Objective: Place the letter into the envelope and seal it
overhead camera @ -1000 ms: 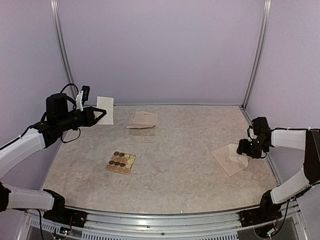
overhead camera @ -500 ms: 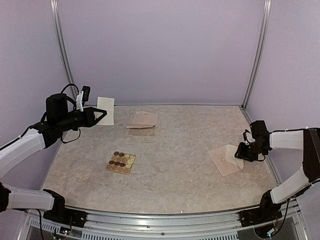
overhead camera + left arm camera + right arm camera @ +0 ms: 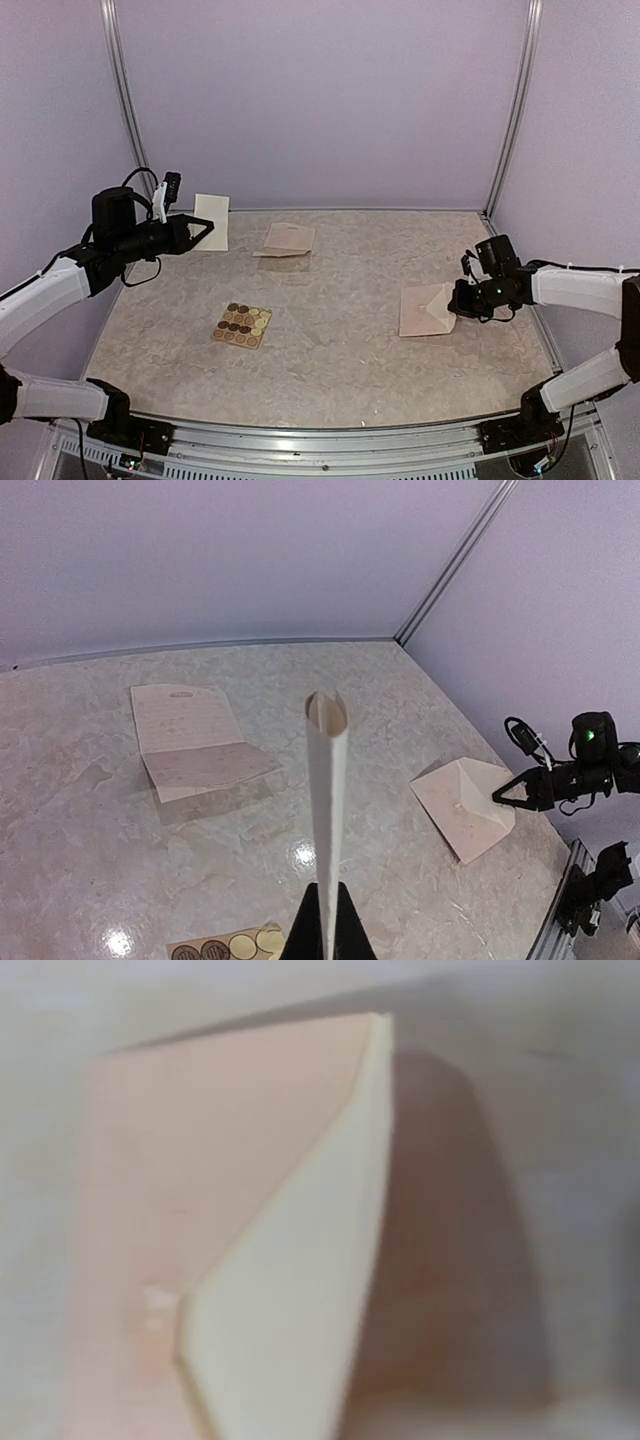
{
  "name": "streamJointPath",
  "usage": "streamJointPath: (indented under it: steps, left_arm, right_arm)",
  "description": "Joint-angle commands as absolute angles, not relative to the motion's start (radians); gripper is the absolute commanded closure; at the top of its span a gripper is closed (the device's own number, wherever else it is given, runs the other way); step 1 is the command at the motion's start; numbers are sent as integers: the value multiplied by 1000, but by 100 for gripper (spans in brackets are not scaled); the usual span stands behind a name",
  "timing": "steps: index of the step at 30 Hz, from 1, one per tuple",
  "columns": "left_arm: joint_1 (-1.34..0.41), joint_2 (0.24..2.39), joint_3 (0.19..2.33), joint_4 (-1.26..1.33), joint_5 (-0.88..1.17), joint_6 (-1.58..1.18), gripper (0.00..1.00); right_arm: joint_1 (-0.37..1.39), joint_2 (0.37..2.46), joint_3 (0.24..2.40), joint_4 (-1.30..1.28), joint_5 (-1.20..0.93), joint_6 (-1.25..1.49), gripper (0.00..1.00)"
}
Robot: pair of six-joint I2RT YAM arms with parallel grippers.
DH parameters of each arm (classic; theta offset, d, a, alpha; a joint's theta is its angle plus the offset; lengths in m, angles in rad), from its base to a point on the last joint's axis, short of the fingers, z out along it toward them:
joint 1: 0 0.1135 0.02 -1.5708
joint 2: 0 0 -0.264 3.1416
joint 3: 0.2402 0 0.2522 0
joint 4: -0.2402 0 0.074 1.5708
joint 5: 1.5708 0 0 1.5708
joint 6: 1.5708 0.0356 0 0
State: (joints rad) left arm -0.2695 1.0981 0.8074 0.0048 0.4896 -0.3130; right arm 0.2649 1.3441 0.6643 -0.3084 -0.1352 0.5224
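While the left tool clamps 1 letter, the right tool pinches 1 envelope, 1 sticker sheet lying apart.

Sticker sheet lies on marbled table.

Left gripper, jaws closed, pinches letter; it stands upright, edge-on, top slightly curled open. Lined sheet lies half-folded on table, left of letter. Envelope lies right; right gripper nips its right corner. Sticker sheet near, partly visible.
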Motion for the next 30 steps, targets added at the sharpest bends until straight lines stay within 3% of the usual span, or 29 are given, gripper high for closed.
streamJointPath:
  steps: [1, 13, 19, 20, 22, 23, 26, 30]
  left_arm:
    - [-265, 1087, 789, 24, 489, -314, 100]
    - [-299, 1055, 764, 41, 438, -347, 100]
    - [-465, 997, 712, 103, 283, -442, 100]
    - [-502, 984, 701, 112, 245, -473, 100]
    - [-587, 951, 679, 144, 171, -539, 100]
    - [-632, 931, 664, 165, 133, -573, 100]
    - [-768, 877, 622, 234, -21, -644, 100]
    - [-935, 845, 582, 339, -155, -701, 100]
  right_arm:
    - [432, 1232, 651, -257, -112, 770, 100]
    - [818, 1366, 645, -6, 78, 1147, 100]
    - [905, 1476, 665, 84, 90, 1197, 100]
    - [906, 1482, 672, 70, 96, 1191, 87]
    - [906, 1463, 671, 26, 131, 1178, 46]
    - [907, 1441, 666, 9, 155, 1170, 36]
    - [907, 1339, 640, -32, 211, 1122, 24]
    - [909, 1207, 635, -18, 159, 954, 22]
